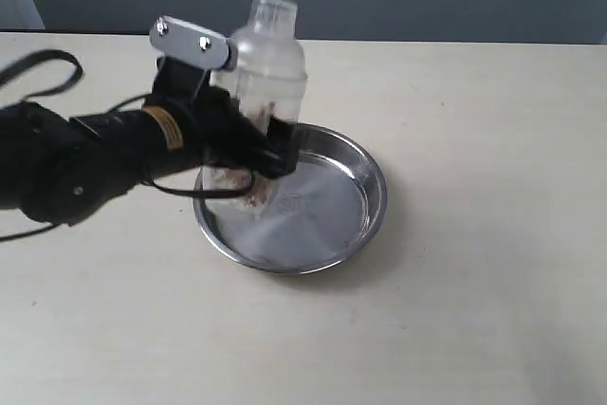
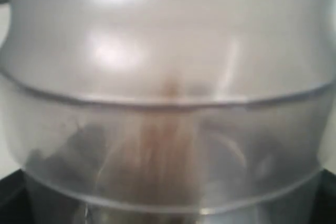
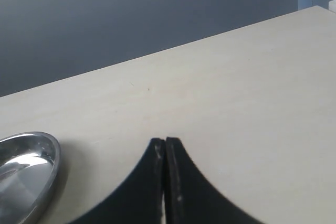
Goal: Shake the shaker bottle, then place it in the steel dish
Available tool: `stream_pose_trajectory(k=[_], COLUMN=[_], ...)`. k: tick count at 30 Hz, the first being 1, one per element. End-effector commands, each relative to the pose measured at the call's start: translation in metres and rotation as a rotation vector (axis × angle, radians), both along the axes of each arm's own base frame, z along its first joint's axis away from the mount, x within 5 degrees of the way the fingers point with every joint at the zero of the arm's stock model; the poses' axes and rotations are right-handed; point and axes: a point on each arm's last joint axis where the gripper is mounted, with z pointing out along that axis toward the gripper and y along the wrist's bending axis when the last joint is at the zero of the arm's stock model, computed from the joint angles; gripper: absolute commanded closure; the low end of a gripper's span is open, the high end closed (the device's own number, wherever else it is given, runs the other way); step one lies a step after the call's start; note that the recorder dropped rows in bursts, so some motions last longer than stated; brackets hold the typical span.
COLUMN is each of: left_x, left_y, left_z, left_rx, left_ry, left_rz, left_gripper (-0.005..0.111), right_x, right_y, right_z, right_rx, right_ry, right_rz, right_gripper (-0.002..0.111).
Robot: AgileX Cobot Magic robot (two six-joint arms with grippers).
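Note:
The clear frosted shaker bottle (image 1: 268, 64) stands upright over the left part of the steel dish (image 1: 356, 225), its small cap on top. My left gripper (image 1: 258, 144) is shut on the bottle's body, black fingers wrapped round its lower half. Brown beads blur inside the bottle (image 2: 168, 103), which fills the left wrist view and hides the fingertips there. I cannot tell whether the bottle's base touches the dish floor. My right gripper (image 3: 165, 142) is shut on nothing, hovering over bare table with the steel dish rim (image 3: 50, 163) off to one side. It is out of the exterior view.
The beige table (image 1: 474, 111) spreads wide around the dish. A grey wall runs along the table's far edge. My left arm's black cables (image 1: 43, 68) loop at the exterior view's left.

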Motion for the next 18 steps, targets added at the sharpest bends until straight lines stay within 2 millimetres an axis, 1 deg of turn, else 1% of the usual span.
stream_pose_trajectory(k=[1,2,3,4,5,6,7,8,9,10,11,13,14,15,16,18], left_x=[-0.004,-0.001,0.003,0.005,0.005,0.003,-0.002,-0.006,-0.007,-0.004,0.0,0.006,0.006,0.005,0.004,0.001], left_y=[-0.002,0.001,0.004,0.004,0.002,-0.001,-0.004,-0.005,-0.003,0.0,0.001,0.002,0.002,0.001,-0.002,-0.003], left_z=[0.04,0.012,-0.008,-0.012,-0.003,0.022,0.053,0.074,0.089,0.083,0.065,0.0,-0.018,-0.027,-0.022,0.005], left_rx=[-0.066,-0.017,-0.015,-0.049,-0.103,-0.163,-0.212,-0.219,-0.207,-0.184,-0.143,-0.043,-0.038,-0.047,-0.057,-0.097], left_ry=[-0.234,-0.136,-0.055,-0.031,-0.079,-0.204,-0.355,-0.463,-0.508,-0.424,-0.317,-0.061,-0.001,0.019,-0.023,-0.181], left_rz=[-0.053,-0.034,0.006,0.035,0.028,-0.015,-0.075,-0.115,-0.114,-0.072,-0.041,0.006,0.025,0.023,-0.003,-0.044], left_gripper=[0.106,0.106,0.106,0.106,0.106,0.106,0.106,0.106,0.106,0.106,0.106,0.106,0.106,0.106,0.106,0.106], right_x=[0.0,0.0,0.0,0.0,0.0,0.0,0.0,0.0,0.0,0.0,0.0,0.0,0.0,0.0,0.0,0.0], right_y=[0.0,0.0,0.0,0.0,0.0,0.0,0.0,0.0,0.0,0.0,0.0,0.0,0.0,0.0,0.0,0.0], right_z=[0.0,0.0,0.0,0.0,0.0,0.0,0.0,0.0,0.0,0.0,0.0,0.0,0.0,0.0,0.0,0.0], right_rx=[-0.005,-0.005,-0.005,-0.005,-0.005,-0.005,-0.005,-0.005,-0.005,-0.005,-0.005,-0.005,-0.005,-0.005,-0.005,-0.005], right_ry=[-0.013,-0.013,-0.013,-0.013,-0.013,-0.013,-0.013,-0.013,-0.013,-0.013,-0.013,-0.013,-0.013,-0.013,-0.013,-0.013], right_rz=[0.001,0.001,0.001,0.001,0.001,0.001,0.001,0.001,0.001,0.001,0.001,0.001,0.001,0.001,0.001,0.001], right_gripper=[0.109,0.109,0.109,0.109,0.109,0.109,0.109,0.109,0.109,0.109,0.109,0.109,0.109,0.109,0.109,0.109])
